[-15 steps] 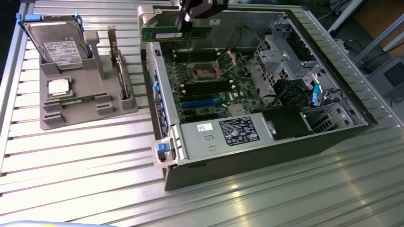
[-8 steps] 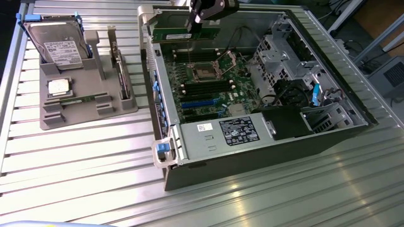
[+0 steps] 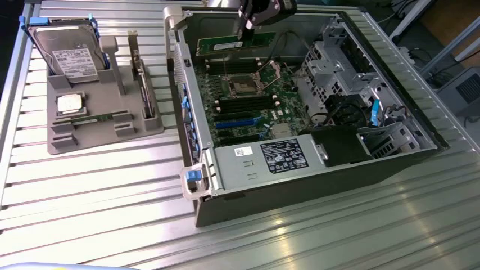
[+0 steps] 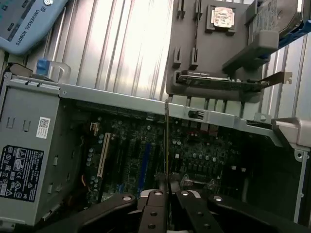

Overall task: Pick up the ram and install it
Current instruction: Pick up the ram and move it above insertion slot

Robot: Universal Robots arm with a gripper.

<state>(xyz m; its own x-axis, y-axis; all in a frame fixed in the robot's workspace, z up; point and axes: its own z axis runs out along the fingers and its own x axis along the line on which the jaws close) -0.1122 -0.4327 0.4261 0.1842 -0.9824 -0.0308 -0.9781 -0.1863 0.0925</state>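
Wrist view: jaws clamp 1 ram [image 4: 166,145] above mobo [image 4: 204,155].

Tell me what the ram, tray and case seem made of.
The ram: a green circuit board, matt, with dark chips, likely fibreglass laminate. The tray: grey and dull with moulded slots, probably plastic. The case: sheet metal, bare silver inside with folded edges, dark and seemingly painted outside.

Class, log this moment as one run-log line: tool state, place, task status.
tool: shut on ram | place: over motherboard in open computer case | status: ram not seated
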